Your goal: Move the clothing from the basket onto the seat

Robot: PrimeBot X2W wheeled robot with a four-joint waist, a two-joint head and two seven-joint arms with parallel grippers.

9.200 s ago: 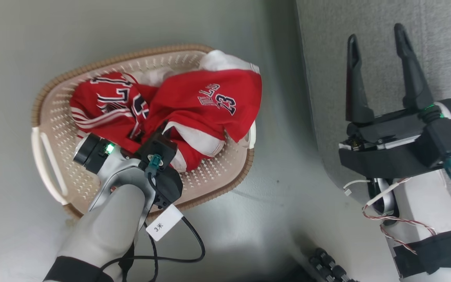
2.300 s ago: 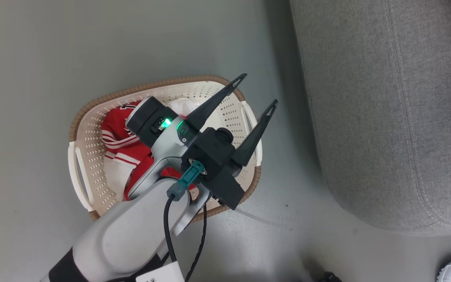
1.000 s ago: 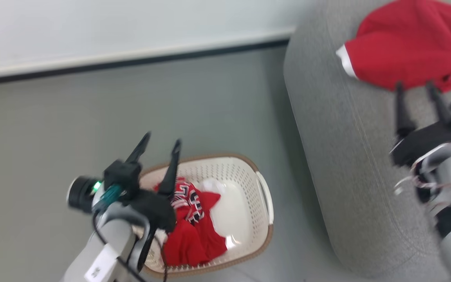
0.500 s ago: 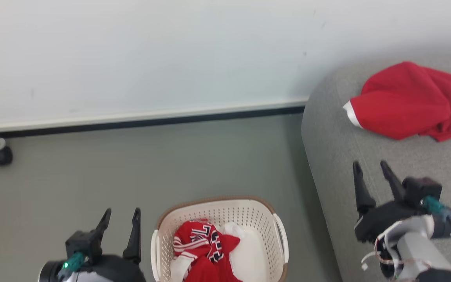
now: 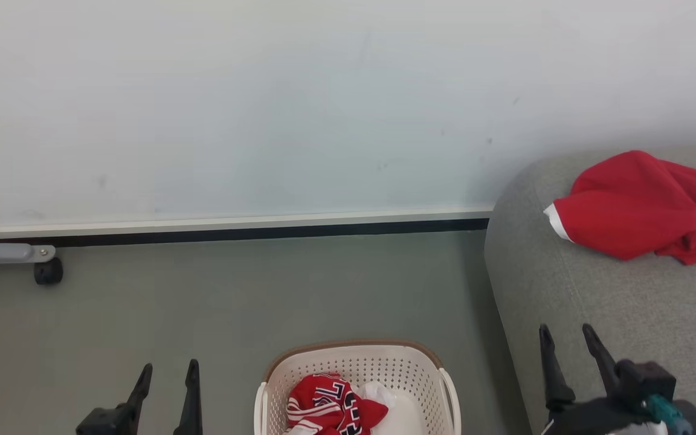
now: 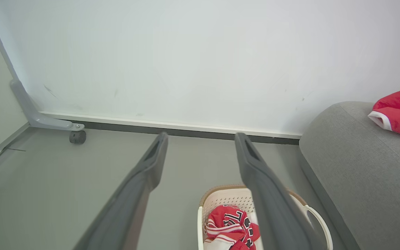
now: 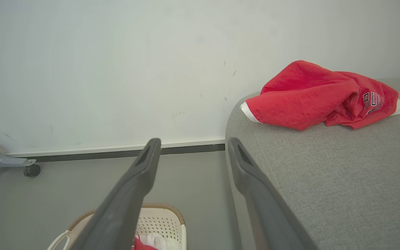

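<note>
Red jersey with "BUL" lettering

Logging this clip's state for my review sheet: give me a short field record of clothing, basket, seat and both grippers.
on seat: one red jersey piece, crumpled on the grey sofa
in basket: red striped jersey piece
basket: cream basket on the floor, left of the sofa
left gripper: open, empty, left of the basket
right gripper: open, empty, seen against the sofa
task: not finished
</note>
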